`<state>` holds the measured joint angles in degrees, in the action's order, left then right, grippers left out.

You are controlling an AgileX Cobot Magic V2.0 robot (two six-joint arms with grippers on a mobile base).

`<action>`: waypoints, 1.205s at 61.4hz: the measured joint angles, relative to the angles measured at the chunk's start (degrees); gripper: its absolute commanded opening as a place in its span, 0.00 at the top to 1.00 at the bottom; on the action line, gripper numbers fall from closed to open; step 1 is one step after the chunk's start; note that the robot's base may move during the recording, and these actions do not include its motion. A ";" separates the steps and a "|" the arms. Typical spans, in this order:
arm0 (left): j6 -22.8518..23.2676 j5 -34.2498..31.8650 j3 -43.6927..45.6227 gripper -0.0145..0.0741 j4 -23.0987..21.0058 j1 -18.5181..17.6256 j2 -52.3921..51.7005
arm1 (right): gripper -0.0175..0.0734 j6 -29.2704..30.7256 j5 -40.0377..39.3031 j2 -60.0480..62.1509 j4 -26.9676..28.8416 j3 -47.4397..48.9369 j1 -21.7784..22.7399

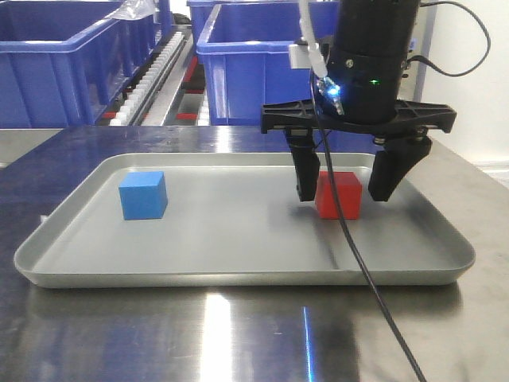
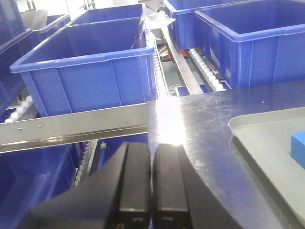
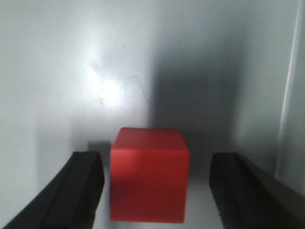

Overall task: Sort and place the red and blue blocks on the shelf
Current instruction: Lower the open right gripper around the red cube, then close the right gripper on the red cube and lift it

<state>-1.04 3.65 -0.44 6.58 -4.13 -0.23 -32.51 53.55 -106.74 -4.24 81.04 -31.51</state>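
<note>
Grip for red block (image 1: 338, 195): opposite flat sides, straddled untouched by spread right end effector (image 1: 343, 191); looks light, stiff, matte, not slippery; left end effector (image 2: 151, 181) pressed together.

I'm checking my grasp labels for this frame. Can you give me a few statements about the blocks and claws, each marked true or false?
1. The right claw is open and straddles the red block, with neither finger touching it. True.
2. The blue block lies in the grey tray. True.
3. The two blocks touch each other. False: they lie well apart in the tray.
4. The left claw is holding the blue block. False: it is shut with nothing in it, off to the side of the tray.
</note>
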 measured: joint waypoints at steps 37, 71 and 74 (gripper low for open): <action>0.00 0.00 0.00 0.70 0.00 0.00 0.00 | 0.18 0.00 0.18 0.00 1.45 0.00 0.00; 0.00 0.00 0.00 0.70 0.00 0.00 0.00 | 0.80 0.00 0.32 -0.20 1.22 0.00 0.00; 0.00 0.00 0.00 0.70 0.00 0.00 0.00 | 0.78 0.00 0.32 -0.20 1.09 0.00 0.00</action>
<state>-1.04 3.65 -0.44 6.58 -4.13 -0.23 -32.51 53.87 -106.94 -3.16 81.04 -31.51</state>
